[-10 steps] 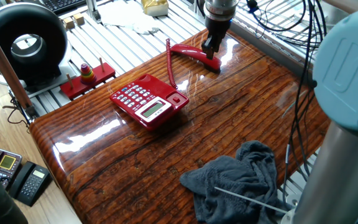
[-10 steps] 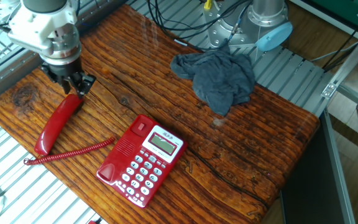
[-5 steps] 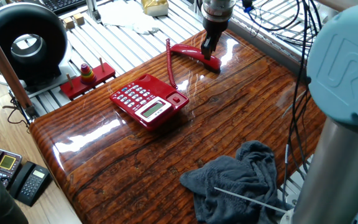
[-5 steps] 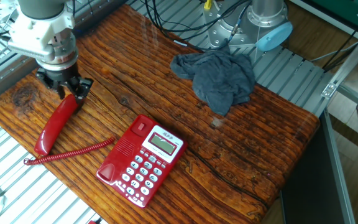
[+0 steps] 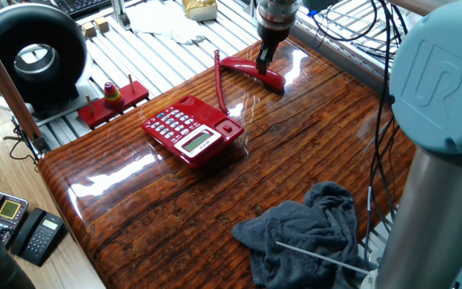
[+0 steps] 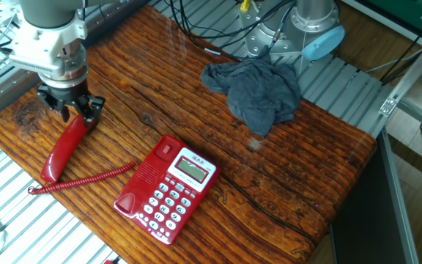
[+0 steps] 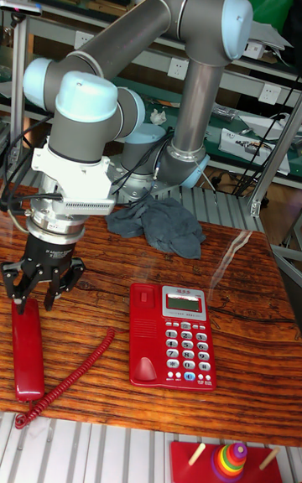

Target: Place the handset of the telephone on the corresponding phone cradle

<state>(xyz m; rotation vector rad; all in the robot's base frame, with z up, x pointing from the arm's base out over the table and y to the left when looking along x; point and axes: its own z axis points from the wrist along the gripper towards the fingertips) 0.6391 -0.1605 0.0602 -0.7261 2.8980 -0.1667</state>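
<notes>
The glossy red handset [image 5: 249,69] [image 6: 61,149] [image 7: 27,350] lies flat on the wooden table near its edge, off the telephone. A red coiled cord [image 6: 86,178] [image 7: 71,378] joins it to the phone. My gripper [image 5: 263,59] [image 6: 71,112] [image 7: 44,292] stands open, pointing down over one end of the handset with its fingers on either side of it. The red telephone [image 5: 192,130] [image 6: 165,188] [image 7: 172,334] sits mid-table with its keypad and screen showing. Its phone cradle [image 5: 217,118] [image 6: 143,178] [image 7: 144,334] holds nothing.
A crumpled grey cloth [image 5: 311,233] [image 6: 255,92] [image 7: 159,223] lies on the table near the arm's base. A red ring-stacking toy [image 5: 112,96] [image 7: 226,458] stands just off the table. Two dark phones [image 5: 22,225] rest on the floor. Black cables [image 5: 359,32] hang nearby.
My gripper has shifted a little along the handset, away from its tip toward the table edge. The handset, cord and telephone have not moved.
</notes>
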